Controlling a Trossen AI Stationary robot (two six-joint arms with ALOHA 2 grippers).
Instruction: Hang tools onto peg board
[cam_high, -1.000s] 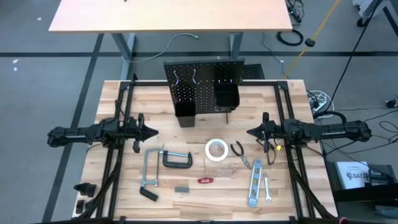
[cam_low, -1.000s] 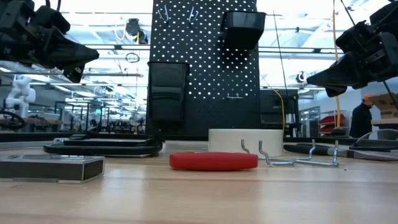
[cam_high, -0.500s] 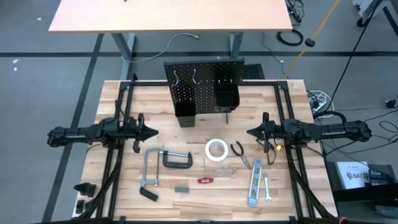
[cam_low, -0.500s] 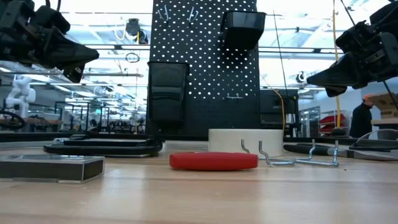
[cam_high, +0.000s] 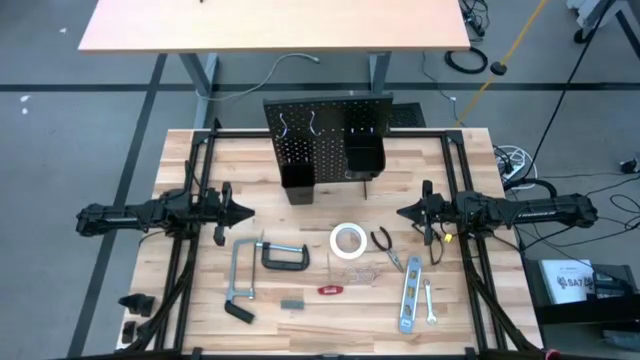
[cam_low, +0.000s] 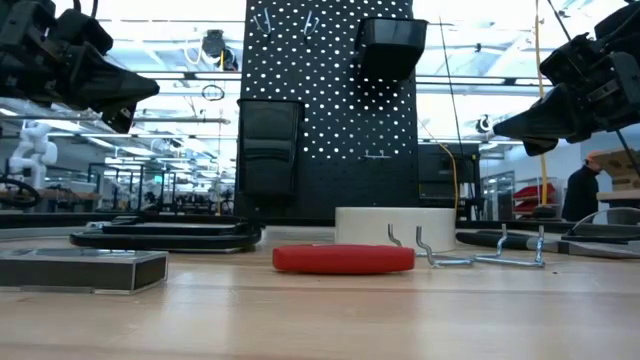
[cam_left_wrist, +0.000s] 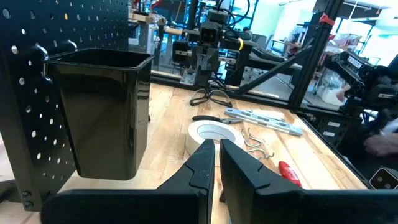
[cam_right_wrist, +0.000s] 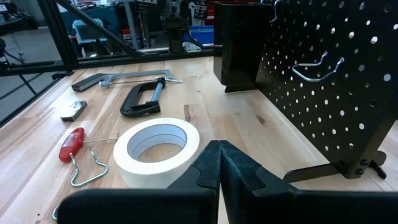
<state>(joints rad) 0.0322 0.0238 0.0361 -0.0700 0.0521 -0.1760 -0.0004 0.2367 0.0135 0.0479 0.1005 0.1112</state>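
The black peg board (cam_high: 328, 130) stands upright at the table's far middle, with two black bins (cam_high: 297, 178) (cam_high: 363, 155) hung on it. The tools lie flat on the table in front of it: grey hacksaw, dark C-clamp (cam_high: 285, 256), white tape roll (cam_high: 348, 241), black pliers (cam_high: 385, 245), silver level (cam_high: 409, 297), small wrench (cam_high: 430, 302) and red-handled tool (cam_high: 331, 290). My left gripper (cam_high: 250, 211) hovers at mid-left, pointing level toward the middle, shut and empty. My right gripper (cam_high: 400, 212) hovers opposite at mid-right, shut and empty.
A small grey block (cam_high: 291, 303) lies near the front, and loose wire hooks (cam_high: 365, 272) lie between the tape roll and the level. Black frame rails (cam_high: 190, 180) run along both sides of the table. A person (cam_low: 580, 190) stands in the room behind.
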